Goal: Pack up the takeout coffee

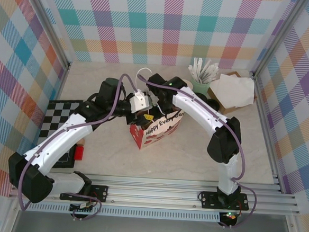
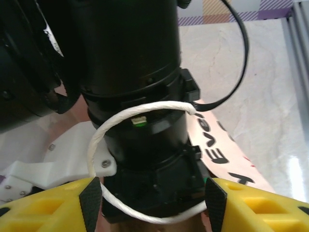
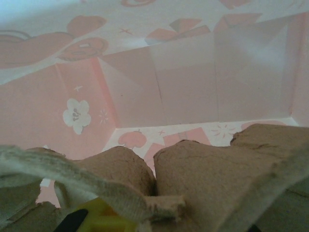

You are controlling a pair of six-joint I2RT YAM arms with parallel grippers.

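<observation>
The paper bag (image 1: 161, 128), printed "Happy Every Day", stands at mid-table with both arms meeting over it. My right gripper (image 1: 154, 109) reaches down into its mouth. In the right wrist view the bag's pink inside (image 3: 183, 82) surrounds a brown moulded-pulp cup carrier (image 3: 212, 174), and my right gripper (image 3: 154, 224) is shut on its middle ridge. My left gripper (image 2: 152, 198) is open, its fingers wide apart. The bag's white rope handle (image 2: 140, 110) loops between them and around the right arm's black wrist. The takeout coffee is hidden.
A pale mint cup of white sticks (image 1: 202, 77) and a brown box with white paper (image 1: 233, 92) stand at the back right. A dark round thing (image 1: 213, 104) peeks from behind the right arm. A checkerboard (image 1: 59, 117) and a red block (image 1: 79, 152) lie at left.
</observation>
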